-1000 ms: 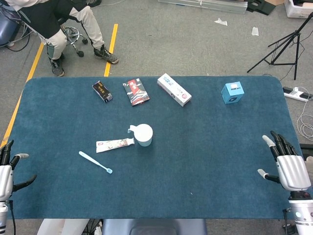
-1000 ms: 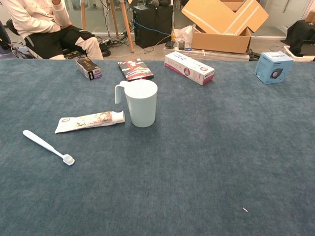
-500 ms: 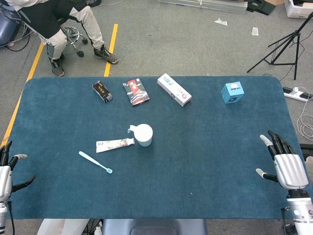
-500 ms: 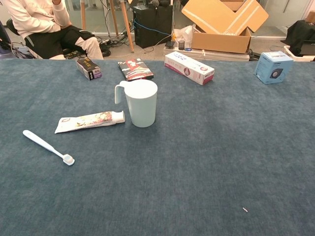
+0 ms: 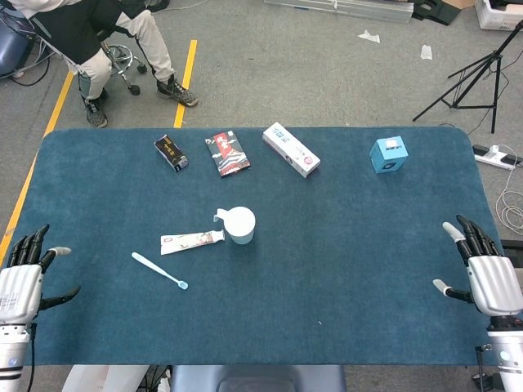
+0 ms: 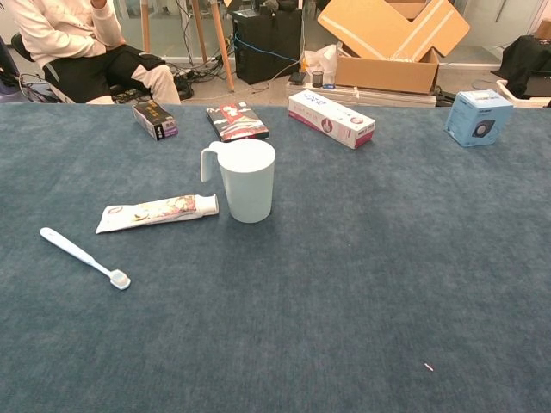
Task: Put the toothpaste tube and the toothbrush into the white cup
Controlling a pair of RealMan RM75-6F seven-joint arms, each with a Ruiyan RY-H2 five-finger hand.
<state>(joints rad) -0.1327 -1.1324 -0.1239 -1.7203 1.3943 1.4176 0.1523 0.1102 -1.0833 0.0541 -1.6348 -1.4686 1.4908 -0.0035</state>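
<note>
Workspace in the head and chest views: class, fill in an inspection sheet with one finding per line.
Surface: blue cloth-covered table, flat.
Job's things: white cup upright, nothing seen inside; toothpaste tube lying flat beside it, cap end toward the cup; toothbrush lying apart, nearer the left hand.
Clutter: black box, red packet, long white box, blue box along the far edge.
Hands: left hand and right hand both open, at the table's near corners, holding nothing.
Cables: power strip and cord on the floor.
Surroundings: seated person, tripod, cardboard box.
</note>
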